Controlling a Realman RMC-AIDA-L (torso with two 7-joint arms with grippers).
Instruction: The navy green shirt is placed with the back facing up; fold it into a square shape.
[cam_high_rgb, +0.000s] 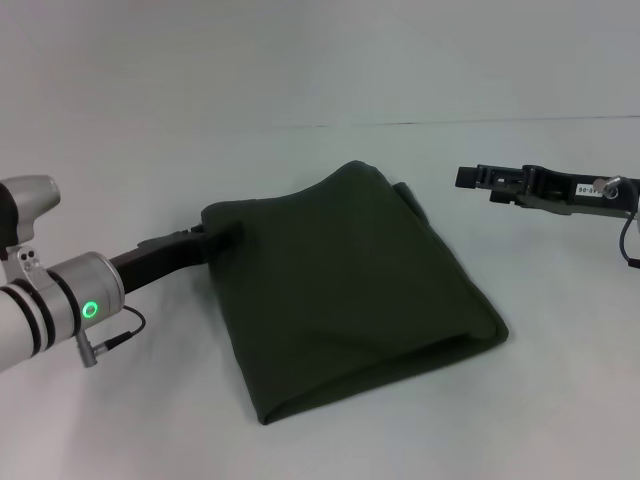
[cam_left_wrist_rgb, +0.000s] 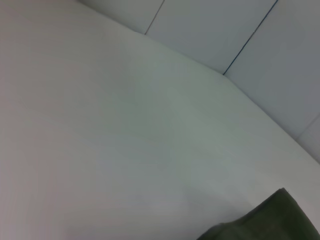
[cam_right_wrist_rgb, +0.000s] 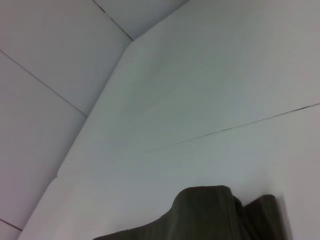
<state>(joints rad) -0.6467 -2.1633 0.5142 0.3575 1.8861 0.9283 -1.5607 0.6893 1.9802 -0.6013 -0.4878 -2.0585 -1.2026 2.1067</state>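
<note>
Your left end effector (cam_high_rgb: 222, 240) sits at the left edge of the navy green shirt (cam_high_rgb: 350, 290), reaching in low from the left arm with its green indicator light (cam_high_rgb: 90, 309). Its black tip is pressed into the cloth at the shirt's upper left corner, and the fabric hides the fingers, so you cannot tell from the head view whether it is clenched on the cloth or released. Your left wrist view gives no help: it shows only the bare white counter (cam_left_wrist_rgb: 125, 150) with one dark corner of the shirt (cam_left_wrist_rgb: 272, 220) at the frame's edge.

The shirt itself lies in the middle of the counter (cam_high_rgb: 320, 70), folded into a rough four-sided bundle with the plain olive side up. Layers are stacked: you can see a doubled edge along the shirt's right side and a fold opening at its near right corner. The far edge is humped up, and a small flap peeks out behind that hump on the right.

Your right end effector (cam_high_rgb: 462, 176) hangs to the right of the shirt, level with its far edge, apart from the cloth and pointing toward it. It grips nothing; its fingers are spread. Your right wrist view shows the shirt's raised hump (cam_right_wrist_rgb: 210, 215) against the white counter.
</note>
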